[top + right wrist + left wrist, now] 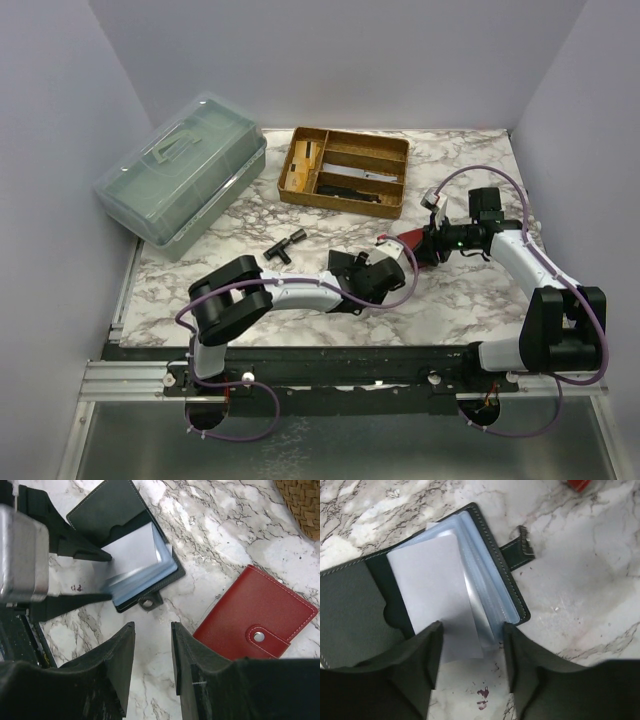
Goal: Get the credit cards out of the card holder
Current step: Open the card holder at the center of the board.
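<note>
Looking past the left gripper [472,630], we see its jaws apart, straddling the near end of one pale credit card [430,590] that sticks out of the open dark green card holder [350,610]. The right gripper [152,627] hangs open and empty, with one closed red wallet [255,615] just to its right.

Lidded plastic box [183,174], wicker tray [350,134] (compartmented), black T-fitting [284,247]

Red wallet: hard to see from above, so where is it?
In the right wrist view the red wallet lies closed on the marble, right of the open green card holder, beside the right hand.
</note>
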You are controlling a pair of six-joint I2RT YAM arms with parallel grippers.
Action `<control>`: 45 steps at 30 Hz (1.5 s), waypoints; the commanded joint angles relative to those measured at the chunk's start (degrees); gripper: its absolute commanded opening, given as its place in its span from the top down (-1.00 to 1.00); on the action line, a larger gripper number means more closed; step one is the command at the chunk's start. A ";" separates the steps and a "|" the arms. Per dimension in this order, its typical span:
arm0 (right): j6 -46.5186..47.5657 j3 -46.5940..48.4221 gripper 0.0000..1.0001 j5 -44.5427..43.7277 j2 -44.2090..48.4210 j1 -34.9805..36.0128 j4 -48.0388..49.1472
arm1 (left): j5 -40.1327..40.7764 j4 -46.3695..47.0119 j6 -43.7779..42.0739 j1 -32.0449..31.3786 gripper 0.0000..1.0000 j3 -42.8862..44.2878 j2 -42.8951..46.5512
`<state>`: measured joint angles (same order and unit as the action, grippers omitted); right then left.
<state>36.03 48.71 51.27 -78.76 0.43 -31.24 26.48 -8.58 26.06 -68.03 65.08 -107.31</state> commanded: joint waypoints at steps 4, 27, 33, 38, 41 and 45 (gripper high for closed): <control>0.70 0.99 0.18 2.52 -0.07 -0.07 -1.53 | -4.73 -1.16 5.14 3.27 0.11 -1.44 3.05; -2.45 0.90 0.19 11.50 -1.01 9.17 1.44 | -15.15 31.93 30.81 13.56 0.96 -37.49 28.58; -14.62 1.32 0.20 2.71 -6.05 18.53 12.91 | -10.21 29.29 37.29 14.83 0.83 -42.38 33.65; -18.19 4.04 0.20 -0.03 -10.07 20.51 14.94 | -8.69 23.37 37.94 14.97 0.44 -41.82 36.30; -20.14 5.39 0.20 0.23 -12.15 21.15 15.70 | -9.04 22.16 36.69 15.06 0.33 -41.45 37.64; -22.82 6.61 0.20 0.54 -15.67 22.96 17.17 | -10.17 21.75 34.81 15.50 0.13 -41.27 39.41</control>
<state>17.47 53.49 52.97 -91.15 21.52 -17.26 15.92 15.18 62.26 -53.19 22.98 -70.08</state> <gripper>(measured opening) 0.401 0.406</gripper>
